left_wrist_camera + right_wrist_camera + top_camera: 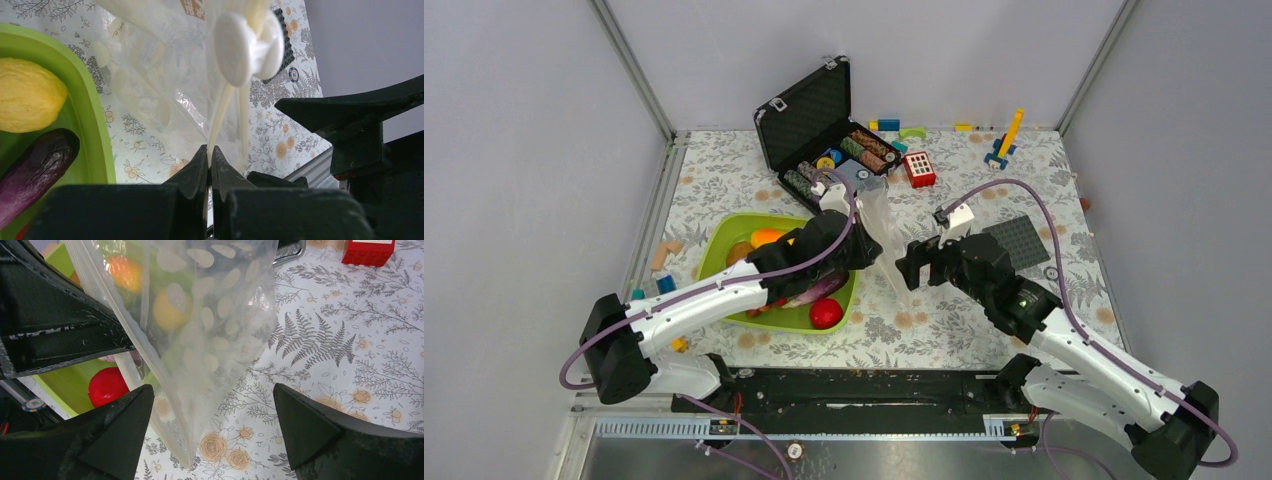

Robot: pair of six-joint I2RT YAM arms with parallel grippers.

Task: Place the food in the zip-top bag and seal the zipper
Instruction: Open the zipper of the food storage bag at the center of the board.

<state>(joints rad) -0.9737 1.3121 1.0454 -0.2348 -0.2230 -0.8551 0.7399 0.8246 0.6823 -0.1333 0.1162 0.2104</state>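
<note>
Right wrist view: the zip-top bag [215, 335] hangs upright between the two arms, clear film printed with white dots, its lowest corner well above the flowered tablecloth [350, 355]. Orange and yellow patches show through the plastic; I cannot tell from here whether they are inside the bag or behind it. From the left wrist camera, the zipper [218, 117] runs as a narrow pale strip up out of the left gripper [209, 152], and the bag's panel looks flat.

The rest of the food sits in the lime-green tray [716, 245] left of the bag: a yellow fruit [27, 95], the purple eggplant [35, 167], an orange fruit [767, 237] and the red apple [826, 313] at the tray's near corner. Behind stands an open black case of poker chips [809, 120], with a red block [919, 168] and a dark grey baseplate [1019, 240] to the right. The left arm lies across the tray and hides part of its contents.

The left gripper is clenched tight on the bag's zipper edge. The right gripper [212, 390] is spread wide, one finger on each side of the bag's lower part, neither touching it.
</note>
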